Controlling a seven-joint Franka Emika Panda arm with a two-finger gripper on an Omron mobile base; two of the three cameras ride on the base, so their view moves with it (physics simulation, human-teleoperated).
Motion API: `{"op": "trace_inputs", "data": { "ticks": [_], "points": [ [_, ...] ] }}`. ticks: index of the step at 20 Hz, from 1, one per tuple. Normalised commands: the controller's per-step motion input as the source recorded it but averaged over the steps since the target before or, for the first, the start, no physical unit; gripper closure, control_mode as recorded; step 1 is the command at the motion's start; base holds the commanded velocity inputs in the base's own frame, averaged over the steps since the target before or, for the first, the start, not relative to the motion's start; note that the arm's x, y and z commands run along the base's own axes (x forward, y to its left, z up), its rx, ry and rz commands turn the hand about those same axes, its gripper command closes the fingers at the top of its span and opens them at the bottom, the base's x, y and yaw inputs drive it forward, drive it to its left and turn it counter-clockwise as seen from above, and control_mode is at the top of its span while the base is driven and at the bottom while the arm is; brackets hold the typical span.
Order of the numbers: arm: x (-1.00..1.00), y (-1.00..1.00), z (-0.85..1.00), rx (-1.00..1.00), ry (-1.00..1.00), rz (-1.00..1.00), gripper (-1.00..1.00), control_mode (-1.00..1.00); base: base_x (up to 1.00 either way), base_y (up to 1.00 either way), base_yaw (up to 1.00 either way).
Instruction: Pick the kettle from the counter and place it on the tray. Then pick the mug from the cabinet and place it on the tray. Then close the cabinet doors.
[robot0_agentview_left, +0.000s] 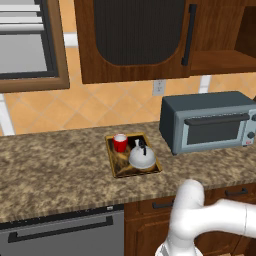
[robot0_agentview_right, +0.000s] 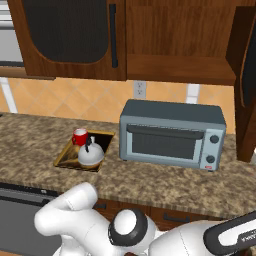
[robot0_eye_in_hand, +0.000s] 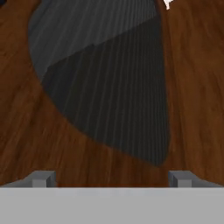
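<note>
End effector (robot0_eye_in_hand: 112, 179) close up vs a cabinet door (robot0_eye_in_hand: 109, 83), tips spread wide, nothing between them; ribbed dark panel and red-brown wood straight ahead. Can't tell from hand view which door. Farther out, on counter (robot0_agentview_left: 55, 170): tray (robot0_agentview_left: 115, 166) w/ gold rim, kettle (robot0_agentview_left: 142, 157) seated on it, black handle up, red mug (robot0_agentview_left: 120, 142) just behind kettle at tray's back corner, also on tray. So steps 1 + 2 look done. Grey toaster oven (robot0_agentview_right: 172, 134) just right of tray, apart from it. Wall outlet (robot0_agentview_right: 140, 89) behind. Up top, cabinet (robot0_agentview_right: 180, 65): left door (robot0_agentview_right: 70, 37) w/ black bar handle looks swung across front, near shut or shut, hard to say; middle section open, bare shelf showing; right door (robot0_agentview_right: 246, 80) standing out edge-on at far right of right base view, clearly open. Remaining, by judgement: door closing only, at least right door, maybe both. Progress approx two thirds. Next likely a push on panel w/ open tips, no grasp needed.
</note>
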Motion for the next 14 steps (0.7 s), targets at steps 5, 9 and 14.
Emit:
{"op": "trace_inputs", "data": {
  "ticks": [5, 9, 14],
  "points": [
    [0.08, 0.99, 0.24, -0.22, 0.0, 0.04, -1.0, -1.0, 0.0, 0.0, 0.0],
    [0.34, 1.0, 0.16, -0.19, 0.0, 0.0, -1.0, -1.0, 0.0, 0.0, 0.0],
    [0.83, 1.0, 0.04, -0.14, -0.01, -0.04, -1.0, -1.0, 0.0, 0.0, 0.0]
  ]
}}
